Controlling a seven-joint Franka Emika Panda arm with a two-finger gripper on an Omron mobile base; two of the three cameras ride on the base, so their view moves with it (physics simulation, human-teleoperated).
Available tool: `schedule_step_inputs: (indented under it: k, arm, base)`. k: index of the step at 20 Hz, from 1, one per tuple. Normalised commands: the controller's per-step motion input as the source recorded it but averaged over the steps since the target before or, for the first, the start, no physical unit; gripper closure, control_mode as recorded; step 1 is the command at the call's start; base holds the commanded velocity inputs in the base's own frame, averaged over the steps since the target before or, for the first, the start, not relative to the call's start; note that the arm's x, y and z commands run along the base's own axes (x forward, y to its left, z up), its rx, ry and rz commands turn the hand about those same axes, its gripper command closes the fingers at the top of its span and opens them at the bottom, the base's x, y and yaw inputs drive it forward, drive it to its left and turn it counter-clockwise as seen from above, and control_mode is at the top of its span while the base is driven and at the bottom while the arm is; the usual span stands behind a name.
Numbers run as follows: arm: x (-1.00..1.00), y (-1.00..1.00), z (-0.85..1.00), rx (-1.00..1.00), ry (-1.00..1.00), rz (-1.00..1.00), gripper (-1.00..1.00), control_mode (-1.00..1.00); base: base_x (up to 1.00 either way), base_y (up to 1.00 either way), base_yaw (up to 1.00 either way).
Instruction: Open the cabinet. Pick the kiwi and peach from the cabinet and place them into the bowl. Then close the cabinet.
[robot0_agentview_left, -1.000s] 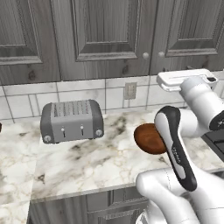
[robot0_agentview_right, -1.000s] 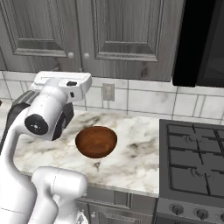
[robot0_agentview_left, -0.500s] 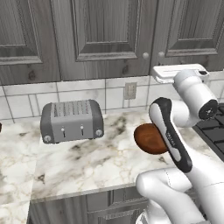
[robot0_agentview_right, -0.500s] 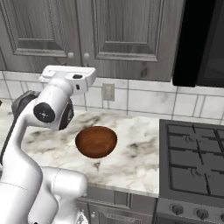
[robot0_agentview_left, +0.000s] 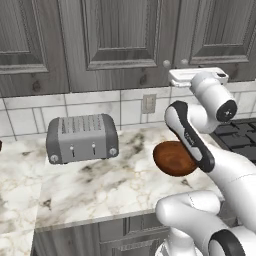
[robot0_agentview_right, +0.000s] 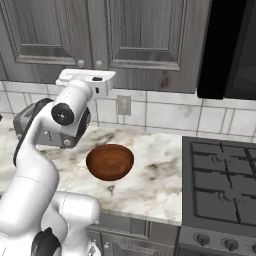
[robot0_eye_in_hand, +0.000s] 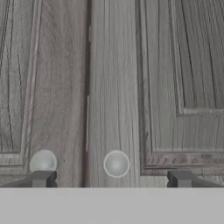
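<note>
Wide open and empty, the gripper faces the shut cabinet, whose knobs show close in the hand view.

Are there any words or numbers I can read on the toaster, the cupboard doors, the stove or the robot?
None: no word, number or sign can be read in these pictures.
The toaster front has small buttons with no readable marks.
The cabinet doors are plain wood grain with round knobs.
The stove knobs are too small to show any marks.
The arm bears a faint mark, too small and blurred to read.
</note>
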Motion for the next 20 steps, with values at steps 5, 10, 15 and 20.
schedule_step_inputs:
  k: [5,10,15,20]
  arm:
    - [0.54,-0.07,0.00,0.00,0.01,0.00,-1.00,-1.00]
    - [0.57,-0.07,0.00,0.00,0.00,0.00,-1.00,-1.00]
    - [0.74,-0.01,-0.02,0.00,0.01,0.00,-1.00,-1.00]
    - [0.62,0.00,-0.06,0.00,0.00,0.01,1.00,-1.00]
  base:
    - [0.00,0.00,0.00]
    - [0.00,0.00,0.00]
    - [0.00,0.00,0.00]
    - [0.00,0.00,0.00]
